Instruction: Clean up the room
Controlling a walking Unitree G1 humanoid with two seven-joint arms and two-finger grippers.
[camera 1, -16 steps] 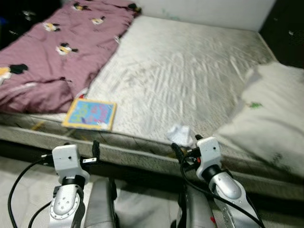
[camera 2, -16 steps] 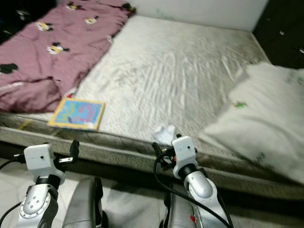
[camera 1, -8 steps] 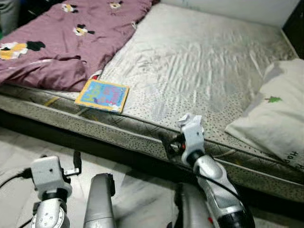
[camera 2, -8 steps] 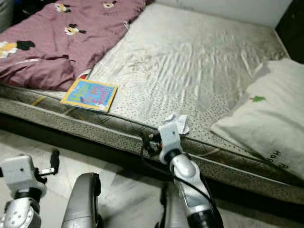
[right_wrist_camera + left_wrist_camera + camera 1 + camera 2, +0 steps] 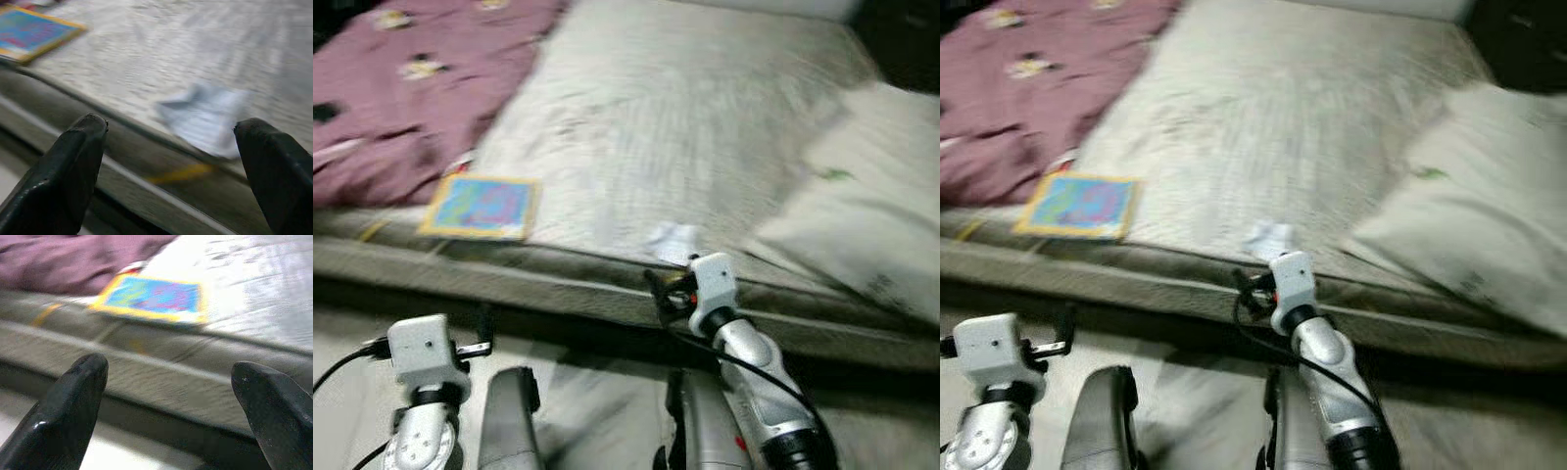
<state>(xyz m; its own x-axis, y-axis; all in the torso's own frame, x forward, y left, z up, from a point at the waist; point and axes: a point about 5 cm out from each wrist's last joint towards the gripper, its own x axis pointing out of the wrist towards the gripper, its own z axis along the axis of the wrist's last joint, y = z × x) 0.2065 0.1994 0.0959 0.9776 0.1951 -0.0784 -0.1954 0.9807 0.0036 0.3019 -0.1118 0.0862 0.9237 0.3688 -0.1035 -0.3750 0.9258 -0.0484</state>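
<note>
The right gripper [image 5: 171,161] is raised to the near edge of the bed, its two black fingers spread wide with nothing held between them. Just beyond it, a small crumpled piece of white paper [image 5: 208,120] is seen lying on the pale grey patterned mattress [image 5: 675,108], close to the edge and not yet touched. The left gripper [image 5: 168,401] is held at about the same height, in front of the mattress side, likewise wide open and empty. Further along the same edge, well apart from the paper, a flat picture book with a yellow border and blue cover [image 5: 481,207] is laid on the mattress. Beside it a rumpled mauve blanket with a cartoon print [image 5: 382,108] is heaped over the robot's left part of the bed. A white pillow with a small green mark [image 5: 862,211] is placed on the right part. The head views are blurred, so finer detail cannot be reported.

The tidying is judged to be at an early stage: paper, book and blanket are all unhandled. The paper appears to be the item in hand, with the grasp not yet made.
</note>
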